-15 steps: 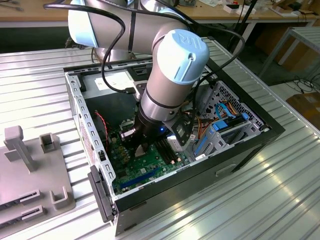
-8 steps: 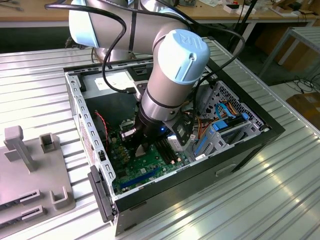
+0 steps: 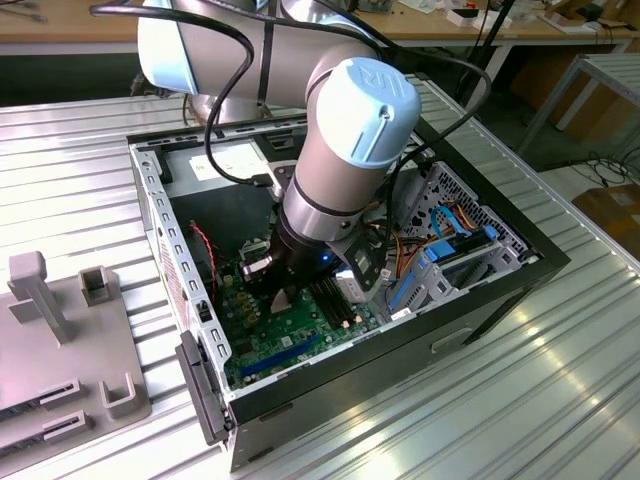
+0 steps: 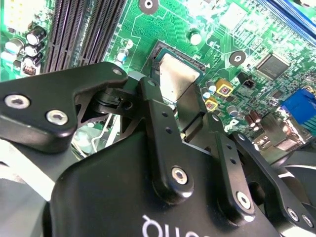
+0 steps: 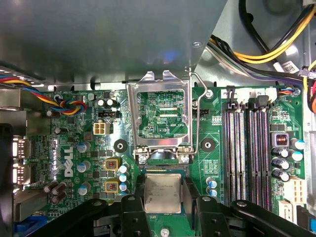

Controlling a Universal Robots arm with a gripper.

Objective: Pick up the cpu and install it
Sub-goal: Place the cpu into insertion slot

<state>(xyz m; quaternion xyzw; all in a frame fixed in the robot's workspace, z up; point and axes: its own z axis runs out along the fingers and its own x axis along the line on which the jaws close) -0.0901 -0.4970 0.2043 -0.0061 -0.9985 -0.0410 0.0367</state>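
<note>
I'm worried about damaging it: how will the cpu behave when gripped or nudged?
Likely stiff: the cpu is a flat metal-topped square. Probably slippery, since its thin edges give the fingers little hold. Probably light, being small beside the motherboard.

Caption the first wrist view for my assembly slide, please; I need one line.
Hand at the cpu, at the open socket on the green motherboard, metal load plate raised.

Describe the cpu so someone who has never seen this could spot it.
Inside the open computer case, find the green motherboard. Next to the flipped-up silver socket lid is the cpu: a small flat square with a plain silver-grey metal top, unlike the green, part-studded board around it.
</note>
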